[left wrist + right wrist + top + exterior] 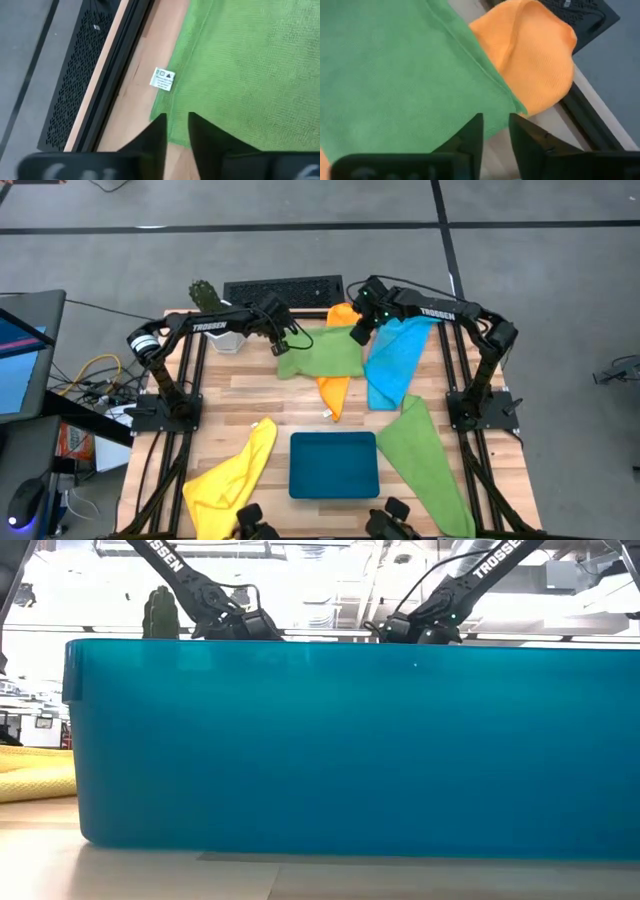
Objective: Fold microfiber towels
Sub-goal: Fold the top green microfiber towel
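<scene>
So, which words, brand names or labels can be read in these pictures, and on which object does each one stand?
"TROSSEN" on the left arm, in white letters.
"TROSSEN" on the right arm, also in white; both show again in the low view.
The small white tag at the edge of the green towel carries print and symbols, too small to read.
No text shows on the teal tray.

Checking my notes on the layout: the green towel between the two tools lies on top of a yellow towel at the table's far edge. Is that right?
Not quite. The green towel between the left tool and the right tool lies on an orange towel, not a yellow one; the right wrist view shows it. The yellow towel lies near the front corner.
</scene>
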You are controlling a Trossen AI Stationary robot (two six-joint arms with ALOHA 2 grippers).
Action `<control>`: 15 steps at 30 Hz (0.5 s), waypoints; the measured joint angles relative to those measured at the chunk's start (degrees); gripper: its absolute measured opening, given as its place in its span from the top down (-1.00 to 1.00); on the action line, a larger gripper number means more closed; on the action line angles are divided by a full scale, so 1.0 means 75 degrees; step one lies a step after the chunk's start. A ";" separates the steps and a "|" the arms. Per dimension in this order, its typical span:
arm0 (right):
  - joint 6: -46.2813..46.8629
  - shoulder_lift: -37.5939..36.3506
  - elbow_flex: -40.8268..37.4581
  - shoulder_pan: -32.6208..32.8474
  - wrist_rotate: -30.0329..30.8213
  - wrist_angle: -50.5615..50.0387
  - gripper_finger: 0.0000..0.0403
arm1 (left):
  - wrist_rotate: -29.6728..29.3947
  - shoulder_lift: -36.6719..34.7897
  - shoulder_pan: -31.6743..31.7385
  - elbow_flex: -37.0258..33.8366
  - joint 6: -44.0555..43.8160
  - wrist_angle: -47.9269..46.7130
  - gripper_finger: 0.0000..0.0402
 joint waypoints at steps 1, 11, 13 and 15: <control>0.0053 -0.0001 0.0000 -0.0038 -0.0004 0.0021 0.34 | -0.0021 0.0000 0.0000 0.0018 0.0000 -0.0037 0.53; -0.0539 -0.1445 0.0013 0.0068 -0.1335 -0.0843 0.12 | 0.2125 -0.0921 0.0207 0.0996 -0.0441 -0.2463 0.24; -0.0862 -0.1809 -0.0124 0.0350 -0.1413 -0.0947 0.16 | 0.2925 -0.1427 0.0206 0.0673 -0.0626 -0.2611 0.28; -0.0979 -0.2121 -0.0529 0.0670 -0.1550 -0.0796 0.20 | 0.3037 -0.1889 0.0019 0.0144 -0.0678 -0.2504 0.32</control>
